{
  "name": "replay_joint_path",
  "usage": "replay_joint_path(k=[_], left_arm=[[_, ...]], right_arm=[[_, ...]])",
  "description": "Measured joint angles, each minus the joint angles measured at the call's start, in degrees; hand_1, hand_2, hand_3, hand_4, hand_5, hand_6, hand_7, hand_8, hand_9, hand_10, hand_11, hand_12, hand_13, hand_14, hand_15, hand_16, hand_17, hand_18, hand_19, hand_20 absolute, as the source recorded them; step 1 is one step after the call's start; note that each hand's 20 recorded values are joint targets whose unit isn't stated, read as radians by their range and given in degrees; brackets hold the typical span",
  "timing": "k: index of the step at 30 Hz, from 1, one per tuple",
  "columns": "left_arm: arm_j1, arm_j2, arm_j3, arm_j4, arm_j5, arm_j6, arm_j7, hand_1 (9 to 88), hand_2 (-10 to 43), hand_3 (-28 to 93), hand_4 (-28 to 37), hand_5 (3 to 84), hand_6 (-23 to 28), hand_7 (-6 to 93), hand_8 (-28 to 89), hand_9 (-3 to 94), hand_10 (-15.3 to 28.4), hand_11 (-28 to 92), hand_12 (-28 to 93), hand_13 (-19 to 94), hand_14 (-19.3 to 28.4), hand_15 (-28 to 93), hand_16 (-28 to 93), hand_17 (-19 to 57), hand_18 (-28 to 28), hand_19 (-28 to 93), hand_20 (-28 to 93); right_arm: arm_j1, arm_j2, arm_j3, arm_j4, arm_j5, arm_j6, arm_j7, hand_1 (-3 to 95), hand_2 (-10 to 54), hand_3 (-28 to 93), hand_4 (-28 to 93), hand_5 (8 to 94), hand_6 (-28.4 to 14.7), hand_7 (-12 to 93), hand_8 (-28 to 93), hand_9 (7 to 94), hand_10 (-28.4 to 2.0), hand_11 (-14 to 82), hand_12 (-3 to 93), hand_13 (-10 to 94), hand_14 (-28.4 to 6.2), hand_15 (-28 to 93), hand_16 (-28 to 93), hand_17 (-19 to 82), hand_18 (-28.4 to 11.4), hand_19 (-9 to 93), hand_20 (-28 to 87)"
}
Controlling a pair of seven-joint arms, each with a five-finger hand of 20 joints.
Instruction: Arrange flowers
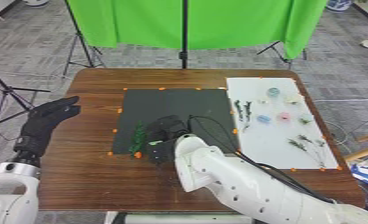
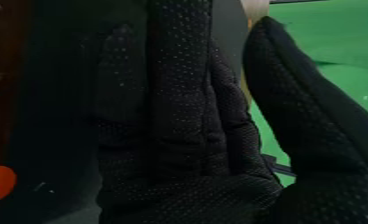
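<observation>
Robotics lab, green backdrop (image 1: 136, 22), tripods (image 1: 184, 54)

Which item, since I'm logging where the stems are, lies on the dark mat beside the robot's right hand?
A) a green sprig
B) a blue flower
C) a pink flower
A: the green sprig lies on the dark mat, right next to the right hand.

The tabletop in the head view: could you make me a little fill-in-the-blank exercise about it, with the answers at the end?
The small markers round the dark mat are coloured ____. The pink flower lies on a ____ sheet. The leafy sprig beside the right robot hand is ____. The left robot hand is gloved in ____.

Missing words: orange; white; green; black.
</observation>
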Motion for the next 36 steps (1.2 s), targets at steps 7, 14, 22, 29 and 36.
replay_joint_path(k=[7,14,22,29,36], left_arm=[[0.05,-0.25,-0.11,-0.02,0.0,0.0,0.1,32.7,-2.7,62,-18.5,49.4,5.4,11.1,-6,49.2,14.7,17,9,39,17.8,16,-3,7.4,14.5,18,17],[0.3,-0.63,-0.7,-0.04,-0.03,0.0,0.22,32.5,-2.7,62,-18.6,49.4,5.4,11.2,-6,49.1,14.7,17,10,39,17.8,16,-3,7.3,14.6,18,17],[0.45,-0.97,-0.94,-0.04,-0.06,0.0,0.38,32.5,-2.6,61,-18.6,49.4,5.5,11.0,-6,49.1,14.7,17,10,39,17.7,16,-3,7.2,14.7,18,17],[0.56,-1.18,-1.05,-0.03,-0.14,0.0,0.49,32.5,-2.6,61,-18.7,49.4,5.4,11.0,-6,49.0,14.8,17,10,39,17.7,16,-3,7.2,14.8,18,17],[0.47,-1.18,-1.0,-0.01,-0.14,-0.02,0.56,32.4,-2.7,62,-18.7,49.4,5.4,11.1,-6,49.0,14.7,17,10,39,17.8,16,-3,7.1,14.8,18,17]], right_arm=[[0.87,2.51,-4.05,-0.67,-0.61,-4.99,-15.18,25.9,3.5,68,-14,58.4,-3.9,28,-8,65.6,-14.4,11.0,15.8,93,-4.6,43,26,64,-9.6,88,32],[-0.04,6.08,-0.8,-2.94,-17.82,-29.9,-26.61,16.7,17.2,62,-17,55.0,-5.6,14,-6,55.0,-14.3,6.5,9.3,94,-4.6,57,23,67,-14.2,93,50],[-0.65,6.11,3.41,-4.08,-22.11,-47.45,-19.57,14.3,21.2,59,-17,51.7,-7.5,8,-6,49.8,-14.0,5.5,6.4,94,-4.7,63,23,68,-16.3,93,59],[-1.12,5.92,3.49,-4.06,-30.44,-58.92,-18.08,13.5,21.5,59,-17,50.6,-7.9,7,-6,48.8,-14.1,5.3,5.8,94,-4.5,64,23,69,-16.7,93,61],[-1.36,5.82,2.99,-3.69,-30.45,-56.82,-17.44,13.7,20.9,60,-17,50.5,-7.9,7,-6,48.7,-14.1,5.4,5.7,94,-4.4,65,22,69,-16.8,93,61]])
